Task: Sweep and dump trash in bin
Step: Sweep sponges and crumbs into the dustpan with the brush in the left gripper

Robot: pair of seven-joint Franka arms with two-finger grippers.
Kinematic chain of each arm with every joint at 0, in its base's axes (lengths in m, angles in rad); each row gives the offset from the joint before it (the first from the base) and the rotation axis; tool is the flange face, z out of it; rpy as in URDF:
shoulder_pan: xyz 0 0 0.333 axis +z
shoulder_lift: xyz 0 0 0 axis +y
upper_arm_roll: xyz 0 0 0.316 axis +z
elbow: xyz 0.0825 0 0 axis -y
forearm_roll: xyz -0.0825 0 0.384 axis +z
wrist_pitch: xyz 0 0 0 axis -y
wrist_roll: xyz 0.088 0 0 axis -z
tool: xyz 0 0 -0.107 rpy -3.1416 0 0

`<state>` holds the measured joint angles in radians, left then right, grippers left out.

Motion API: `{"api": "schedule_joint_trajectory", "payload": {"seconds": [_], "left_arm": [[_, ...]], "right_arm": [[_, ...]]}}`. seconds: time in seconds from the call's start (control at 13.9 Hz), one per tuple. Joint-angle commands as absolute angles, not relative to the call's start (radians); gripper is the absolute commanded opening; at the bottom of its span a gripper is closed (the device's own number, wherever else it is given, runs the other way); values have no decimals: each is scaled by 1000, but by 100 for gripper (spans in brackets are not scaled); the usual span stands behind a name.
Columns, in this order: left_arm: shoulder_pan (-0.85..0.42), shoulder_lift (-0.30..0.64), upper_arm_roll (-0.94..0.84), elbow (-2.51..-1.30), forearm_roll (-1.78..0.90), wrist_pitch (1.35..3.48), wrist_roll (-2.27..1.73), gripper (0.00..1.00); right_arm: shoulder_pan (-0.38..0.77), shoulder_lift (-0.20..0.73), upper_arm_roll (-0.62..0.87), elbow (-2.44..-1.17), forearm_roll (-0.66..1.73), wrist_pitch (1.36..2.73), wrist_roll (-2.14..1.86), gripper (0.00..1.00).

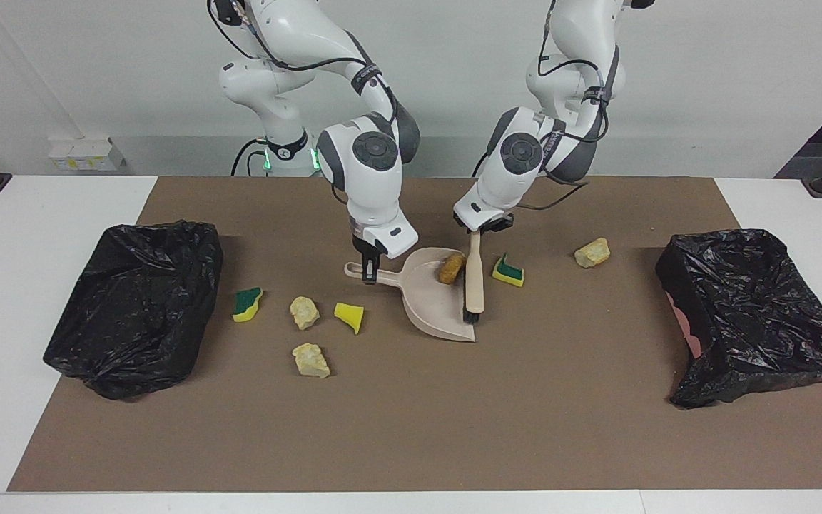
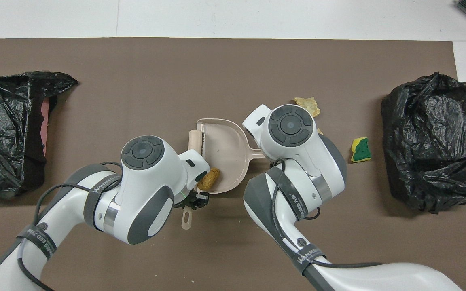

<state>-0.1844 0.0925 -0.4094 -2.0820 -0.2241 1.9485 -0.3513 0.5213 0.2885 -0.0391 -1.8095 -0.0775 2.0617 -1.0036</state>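
My right gripper (image 1: 370, 270) is shut on the handle of the beige dustpan (image 1: 434, 303), which rests on the brown mat. My left gripper (image 1: 481, 227) is shut on the handle of the beige brush (image 1: 474, 275). The brush's bristles are at the pan's mouth. An orange-brown lump (image 1: 452, 268) lies at the pan's rim beside the brush handle; it also shows in the overhead view (image 2: 209, 178). A green-yellow sponge piece (image 1: 508, 270) and a pale lump (image 1: 592, 253) lie toward the left arm's end. A sponge piece (image 1: 247, 303), a yellow wedge (image 1: 349, 315) and two pale lumps (image 1: 304, 312) (image 1: 311, 360) lie toward the right arm's end.
Two bins lined with black bags stand on the mat, one at the right arm's end (image 1: 136, 303) and one at the left arm's end (image 1: 746, 314). The brown mat (image 1: 496, 421) is bare farther from the robots than the pan.
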Motion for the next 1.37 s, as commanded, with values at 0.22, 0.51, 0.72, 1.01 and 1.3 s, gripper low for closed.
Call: {"api": "schedule_joint_trajectory", "payload": {"seconds": [0.22, 0.51, 0.72, 1.01, 1.3], "left_arm": [[-138, -73, -298, -2065, -232, 1676, -414, 0], [-114, -100, -230, -2101, -99, 1591, -422, 0], [-95, -130, -180, -2146, 32, 1591, -431, 0], [-66, -205, -147, -2259, 158, 1603, -440, 0], [-64, -242, -146, -2359, 202, 1632, -491, 0]], "right_arm": [[522, 279, -37, -1836, -91, 2097, -1034, 0], [523, 279, -37, -1836, -92, 2103, -1037, 0], [525, 279, -37, -1836, -92, 2103, -1035, 0], [525, 278, -37, -1836, -92, 2100, -1039, 0], [525, 279, -37, -1836, -92, 2102, -1039, 0]]}}
